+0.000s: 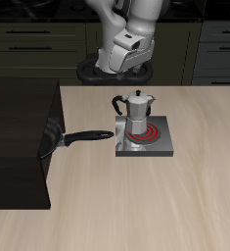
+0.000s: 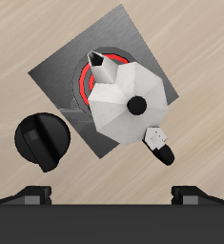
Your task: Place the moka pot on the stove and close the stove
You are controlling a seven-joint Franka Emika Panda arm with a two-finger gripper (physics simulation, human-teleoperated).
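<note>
The silver moka pot (image 1: 136, 113) stands upright on the grey stove (image 1: 158, 146), over its coil (image 1: 149, 130), which glows red. In the wrist view the moka pot (image 2: 128, 100) shows from above with its black lid knob and side handle, covering most of the red coil (image 2: 85, 84) on the stove (image 2: 64, 74). The stove's black knob (image 2: 42, 141) sits at the plate's edge. My gripper (image 1: 122, 57) hangs above and behind the pot, apart from it. In the wrist view the gripper (image 2: 113, 195) is open and empty, its fingertips (image 2: 37, 195) wide apart.
A black frying pan (image 1: 56, 138) lies beside the stove, its handle (image 1: 90, 136) pointing at the stove's edge. A large black box (image 1: 19, 137) stands beside the pan. Dark cabinets (image 1: 48, 39) run behind the table.
</note>
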